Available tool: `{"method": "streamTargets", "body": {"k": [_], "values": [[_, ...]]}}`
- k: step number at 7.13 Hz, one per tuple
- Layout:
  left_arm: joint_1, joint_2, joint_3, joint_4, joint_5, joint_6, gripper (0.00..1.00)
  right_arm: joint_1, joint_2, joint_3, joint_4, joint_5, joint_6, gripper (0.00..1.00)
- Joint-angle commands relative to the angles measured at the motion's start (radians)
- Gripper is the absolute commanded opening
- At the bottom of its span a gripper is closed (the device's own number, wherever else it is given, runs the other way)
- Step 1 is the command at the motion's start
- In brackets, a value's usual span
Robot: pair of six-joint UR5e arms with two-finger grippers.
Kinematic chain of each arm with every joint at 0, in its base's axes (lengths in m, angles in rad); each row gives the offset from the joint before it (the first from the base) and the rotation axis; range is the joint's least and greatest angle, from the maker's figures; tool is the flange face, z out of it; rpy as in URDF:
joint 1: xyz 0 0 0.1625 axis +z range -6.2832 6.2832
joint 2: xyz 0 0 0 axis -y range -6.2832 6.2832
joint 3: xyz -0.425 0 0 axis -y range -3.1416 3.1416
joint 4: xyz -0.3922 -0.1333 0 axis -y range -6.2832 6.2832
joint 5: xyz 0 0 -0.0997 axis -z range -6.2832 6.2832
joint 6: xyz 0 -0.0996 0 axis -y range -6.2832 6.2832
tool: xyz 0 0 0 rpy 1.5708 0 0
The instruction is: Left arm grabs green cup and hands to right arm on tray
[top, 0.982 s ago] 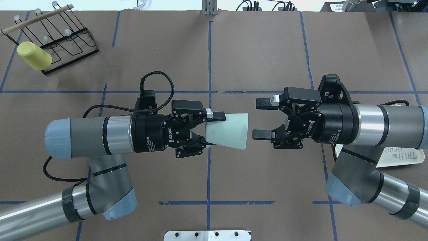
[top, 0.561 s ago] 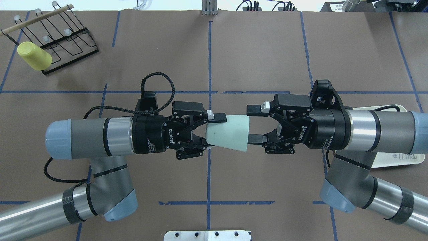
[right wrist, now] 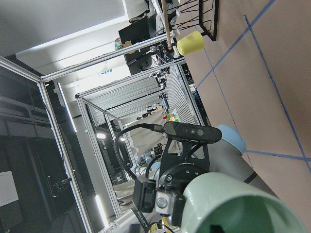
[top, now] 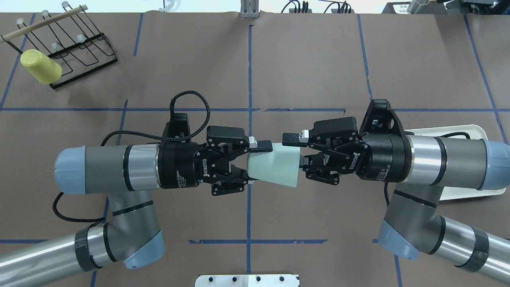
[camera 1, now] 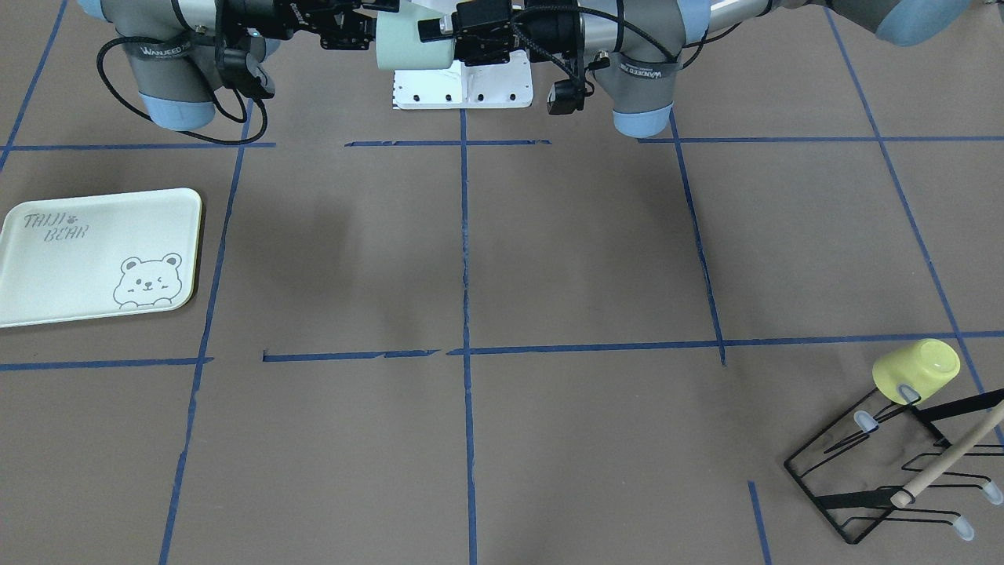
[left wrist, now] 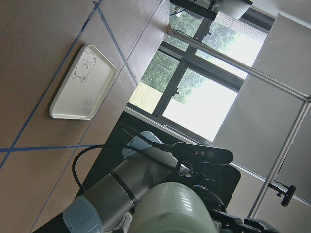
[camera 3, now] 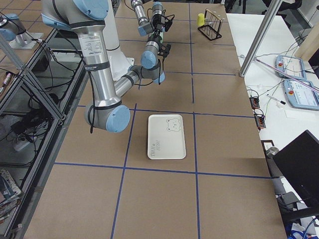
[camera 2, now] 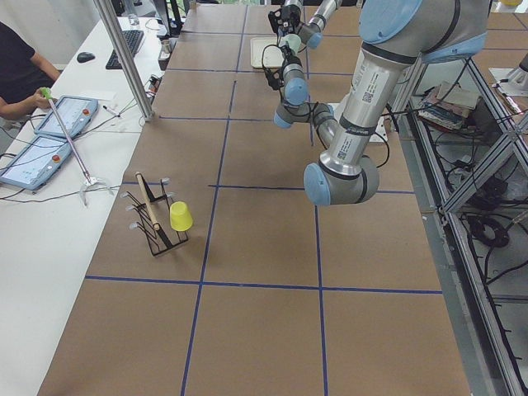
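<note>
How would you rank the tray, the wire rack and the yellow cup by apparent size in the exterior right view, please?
1. tray
2. wire rack
3. yellow cup
The tray lies nearer the camera than the others, so true sizes may differ.

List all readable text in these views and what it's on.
"TAIJI BEAR": on the tray.
"ROBOTIQ": on the left gripper, which holds the green cup.
"ROBOTIQ": on the right gripper, sideways in the overhead view.
Small white print on both gripper collars: too small to read.
Lettered elbow bands, front-facing view: too blurred to read.
</note>
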Motion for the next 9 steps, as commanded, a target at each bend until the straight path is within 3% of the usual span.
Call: {"method": "streamTargets", "body": {"k": [1, 2, 3, 7, 8, 9], "values": [[0.002, 0.0, -0.003, 0.0, 0.0, 0.002, 0.28, -0.004, -0.005, 0.0, 0.0, 0.002, -0.003, 0.11], [0.002, 0.002, -0.003, 0.0, 0.0, 0.003, 0.66, -0.004, -0.011, 0.0, 0.0, 0.008, -0.021, 0.0], [0.002, 0.003, -0.003, 0.002, 0.002, 0.003, 1.0, -0.005, -0.017, 0.0, -0.001, 0.013, -0.034, 0.0], [-0.003, 0.012, -0.007, 0.002, 0.044, 0.012, 1.0, -0.001, -0.065, 0.007, -0.005, 0.016, -0.035, 0.0], [-0.007, 0.017, 0.006, 0.006, 0.051, 0.017, 1.0, 0.007, -0.118, 0.023, -0.002, -0.002, -0.037, 0.0], [-0.009, 0.037, 0.01, 0.006, 0.054, 0.018, 1.0, 0.085, -0.164, 0.019, 0.0, -0.027, -0.038, 0.0]]}}
